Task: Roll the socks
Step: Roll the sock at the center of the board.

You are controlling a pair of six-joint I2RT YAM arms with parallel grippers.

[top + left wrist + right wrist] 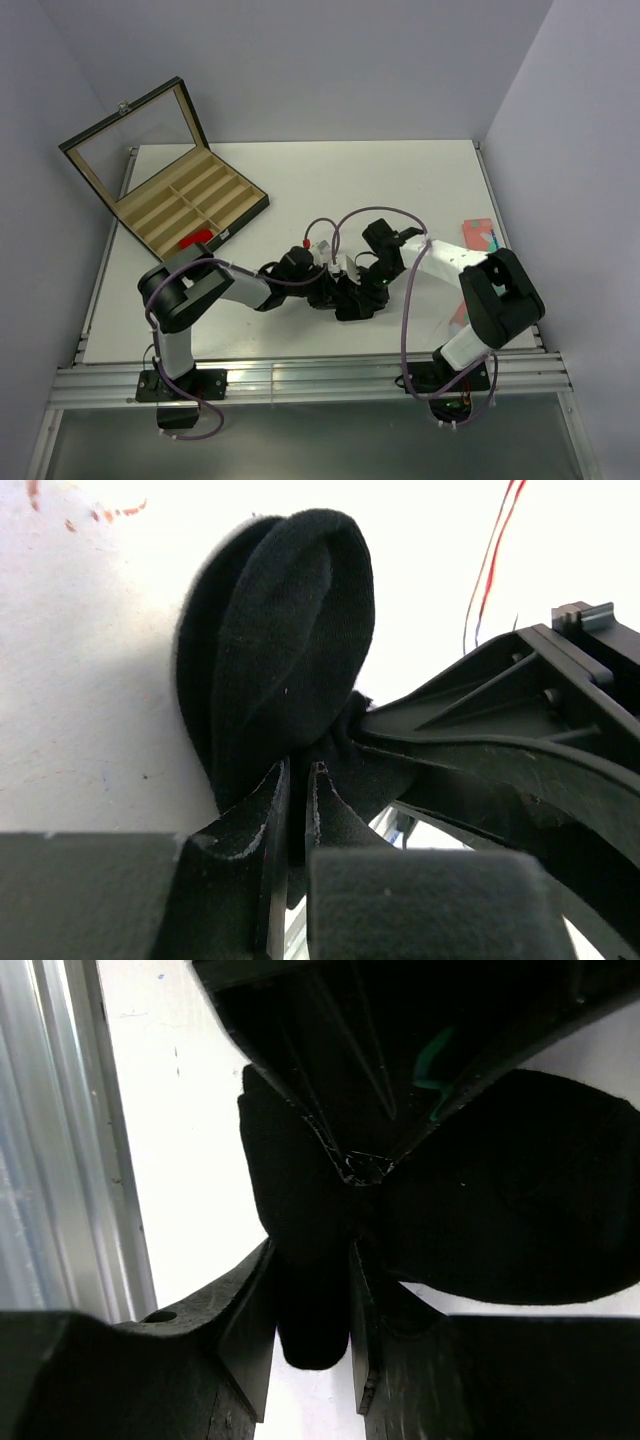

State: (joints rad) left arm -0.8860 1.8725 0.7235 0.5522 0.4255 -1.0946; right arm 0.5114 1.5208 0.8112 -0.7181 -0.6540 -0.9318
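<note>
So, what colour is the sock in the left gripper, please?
The sock is black; left wrist view.

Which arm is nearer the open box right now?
Left. The left arm has its elbow just in front of the box; the right arm stands far off on the other side, by the pink sock.

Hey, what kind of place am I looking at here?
Probably a lab robot test cell: white table boxed in by plain pale walls, bare aluminium rail along its near edge, two black-and-white robot arms bolted there.
</note>
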